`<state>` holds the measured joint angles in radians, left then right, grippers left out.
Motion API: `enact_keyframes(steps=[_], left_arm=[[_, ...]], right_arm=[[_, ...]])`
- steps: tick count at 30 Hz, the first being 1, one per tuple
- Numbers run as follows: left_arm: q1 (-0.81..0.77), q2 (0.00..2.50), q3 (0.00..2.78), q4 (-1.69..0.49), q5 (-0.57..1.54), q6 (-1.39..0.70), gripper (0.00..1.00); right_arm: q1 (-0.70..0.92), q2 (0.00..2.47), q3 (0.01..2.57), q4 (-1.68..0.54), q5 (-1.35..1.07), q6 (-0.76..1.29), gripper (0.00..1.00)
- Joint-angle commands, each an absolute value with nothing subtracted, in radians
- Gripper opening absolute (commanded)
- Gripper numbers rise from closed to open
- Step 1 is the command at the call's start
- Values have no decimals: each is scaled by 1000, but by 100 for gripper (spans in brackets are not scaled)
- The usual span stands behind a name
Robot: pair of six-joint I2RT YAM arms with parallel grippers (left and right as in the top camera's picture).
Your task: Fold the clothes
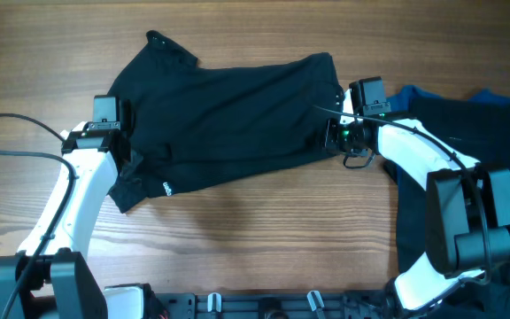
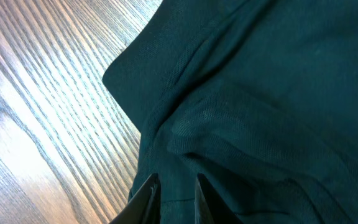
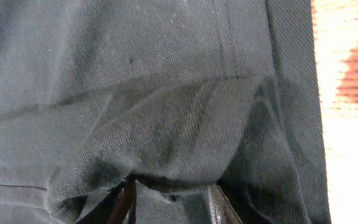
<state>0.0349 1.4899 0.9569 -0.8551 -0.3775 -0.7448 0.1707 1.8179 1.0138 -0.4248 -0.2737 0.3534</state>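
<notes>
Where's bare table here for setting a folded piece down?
Widest: the table strip below the black shirt, between the left arm and right arm. Also the top-left corner above the left gripper, and the band along the top edge. Crowded: right side, where the right arm overlies the dark clothes pile.

Matt black shirt (image 1: 237,115) of finely textured knit cloth; worktop (image 1: 264,230) of pale grained wood, smooth, slight sheen; arm casings (image 1: 82,173) glossy white plastic.
</notes>
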Motion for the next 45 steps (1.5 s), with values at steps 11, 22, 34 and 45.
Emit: enact_keyframes(steps=[11, 22, 34, 45], left_arm=[[42, 1494, 968, -852, -402, -739, 20], [42, 1494, 968, -852, -402, -739, 20], [42, 1494, 968, -846, -402, -739, 22], [42, 1494, 968, -844, -402, -739, 26]], right_arm=[[170, 1814, 1014, -330, -316, 315, 4], [88, 1747, 1023, -370, -377, 297, 31], [93, 1802, 1021, -389, -375, 333, 29], [73, 1908, 1026, -13, -436, 456, 8]])
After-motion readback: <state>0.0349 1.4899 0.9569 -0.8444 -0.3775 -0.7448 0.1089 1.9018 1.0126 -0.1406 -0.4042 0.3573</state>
